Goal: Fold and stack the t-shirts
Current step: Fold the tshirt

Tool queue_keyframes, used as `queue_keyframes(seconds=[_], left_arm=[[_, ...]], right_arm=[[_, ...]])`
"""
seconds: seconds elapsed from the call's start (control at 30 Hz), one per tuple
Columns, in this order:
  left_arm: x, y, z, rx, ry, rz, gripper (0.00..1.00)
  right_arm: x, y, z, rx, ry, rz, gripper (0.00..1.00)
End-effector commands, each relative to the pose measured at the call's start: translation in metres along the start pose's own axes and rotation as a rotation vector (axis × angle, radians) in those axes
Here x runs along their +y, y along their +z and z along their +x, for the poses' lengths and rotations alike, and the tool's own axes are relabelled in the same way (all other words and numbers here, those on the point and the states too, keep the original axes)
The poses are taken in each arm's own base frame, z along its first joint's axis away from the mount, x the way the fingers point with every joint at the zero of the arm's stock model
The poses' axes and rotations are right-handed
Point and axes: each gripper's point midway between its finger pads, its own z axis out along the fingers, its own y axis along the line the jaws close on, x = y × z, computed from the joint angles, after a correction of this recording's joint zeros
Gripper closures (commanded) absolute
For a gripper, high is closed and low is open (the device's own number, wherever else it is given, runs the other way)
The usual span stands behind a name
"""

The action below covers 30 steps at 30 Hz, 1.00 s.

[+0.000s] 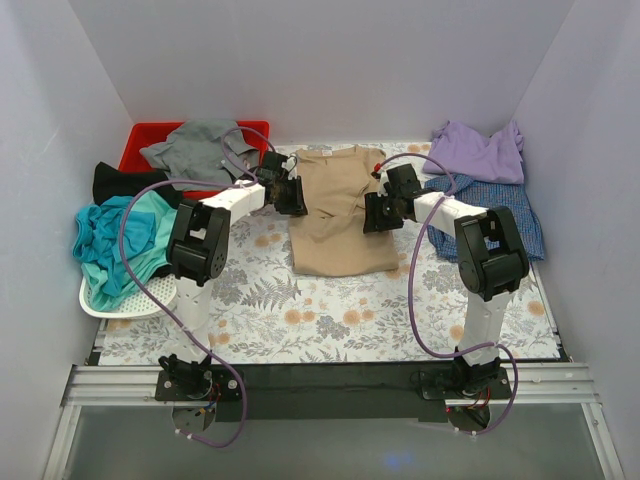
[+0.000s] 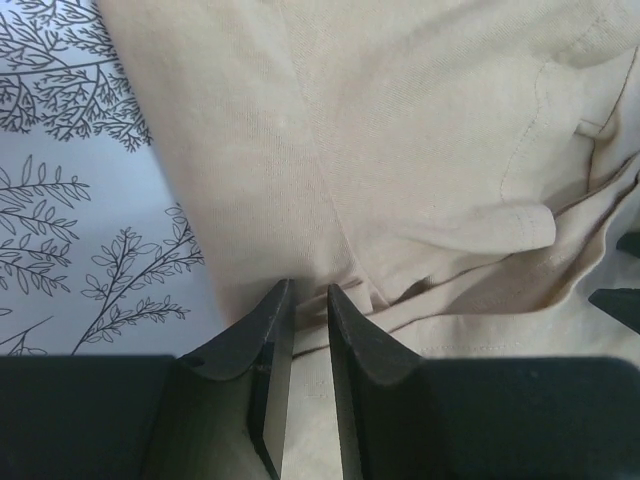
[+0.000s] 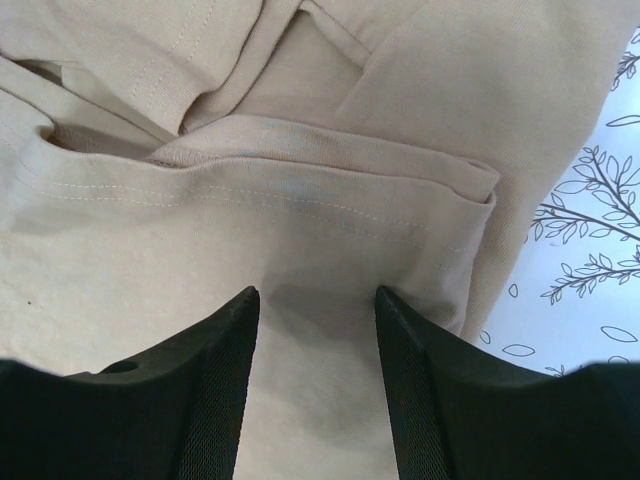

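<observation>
1. Overhead view: the plain tan-beige cloth t-shirt (image 1: 335,215) lies on the fern-printed desk (image 1: 330,320) between my two arms. My left hand (image 1: 292,195) is at its left edge and my right hand (image 1: 378,212) is at its right edge. A lavender cloth t-shirt (image 1: 480,150) rests on a blue-checked cloth t-shirt (image 1: 510,215) at far right. A grey cloth t-shirt (image 1: 195,150) lies over the red plastic bin (image 1: 150,135), and a teal cloth t-shirt (image 1: 115,240) spills from the white mesh basket (image 1: 120,300).

2. Left wrist view: my left hand (image 2: 308,290) has its jaws nearly together. Creases in the tan-beige cloth t-shirt (image 2: 420,130) run into the tips, but I judge it is not yet pinching the shirt's folded side. The desk (image 2: 70,200) shows bare beside it.

3. Right wrist view: my right hand (image 3: 315,292) has its jaws apart over the tan-beige cloth t-shirt (image 3: 250,220), just short of the stitched bottom hem, and grips nothing. The desk (image 3: 590,260) shows at the right.

4. Risks:
   - If only one side gets gripped, a lift could drag the shirt askew.
   - If the right hand closes where it is, it may catch only the top layer, or miss the hem, and undo the fold.
   - If the left hand's pinch is thin, the cloth could slip out under tension.
</observation>
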Motion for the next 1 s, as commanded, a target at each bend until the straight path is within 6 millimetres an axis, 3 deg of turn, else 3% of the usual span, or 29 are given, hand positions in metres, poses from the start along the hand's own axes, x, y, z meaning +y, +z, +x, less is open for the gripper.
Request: queue_keyframes(seconds=[0.0,0.23,0.33,0.7,0.87,0.97], left_arm=[[-0.008,-0.016,-0.027,-0.092,0.040,0.002,0.82],[-0.059,-0.074,-0.042,-0.156,0.127,0.199,0.81],[-0.070,-0.085,-0.036,-0.136,0.144,0.256,0.80],[-0.035,-0.050,0.046,0.121,0.082,0.161,0.80],[-0.011,-0.032,0.070,0.196,0.106,0.050,0.80],[0.004,-0.021,0.072,0.206,0.121,-0.026,0.79]], right_arm=[[-0.029,0.012,0.055,0.156,0.028,0.106,0.43],[-0.025,0.014,0.051,0.153,0.019,0.080,0.43],[-0.024,0.016,0.050,0.155,0.017,0.073,0.43],[-0.024,0.015,0.046,0.148,0.003,0.067,0.43],[-0.023,0.016,0.047,0.153,0.005,0.062,0.43],[-0.023,0.016,0.048,0.155,0.004,0.060,0.43]])
